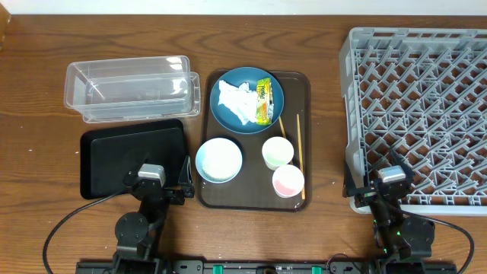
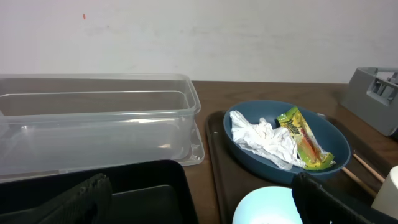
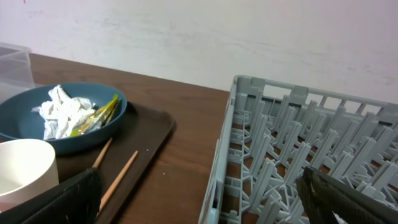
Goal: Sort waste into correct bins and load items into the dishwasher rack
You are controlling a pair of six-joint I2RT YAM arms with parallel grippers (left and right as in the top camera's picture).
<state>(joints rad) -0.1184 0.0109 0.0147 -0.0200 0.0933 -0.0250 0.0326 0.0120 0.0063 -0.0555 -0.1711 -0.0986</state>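
On the dark blue plate point(image 1: 246, 82) lie the crumpled tissue point(image 1: 237, 103) and the yellow-green wrapper point(image 1: 264, 100); both also show in the left wrist view, tissue point(image 2: 264, 142), wrapper point(image 2: 305, 140). The light blue bowl point(image 1: 219, 160), pale green cup point(image 1: 278, 152), pink cup point(image 1: 288, 181) and two chopsticks point(image 1: 298, 144) share the brown serving tray point(image 1: 304, 84). The clear tub point(image 1: 129, 87) and black tray point(image 1: 133, 156) lie at left, the grey rack point(image 1: 418, 106) at right. My left gripper point(image 1: 157, 181) point(image 2: 205, 205) and right gripper point(image 1: 384, 186) point(image 3: 202, 202) are open and empty at the front edge.
Two tiny white specks, possibly rice grains point(image 3: 163, 173), lie between the serving tray and the rack. My right gripper is at the rack's front left corner point(image 3: 217, 193). My left gripper sits over the black tray's front right corner point(image 2: 161, 186).
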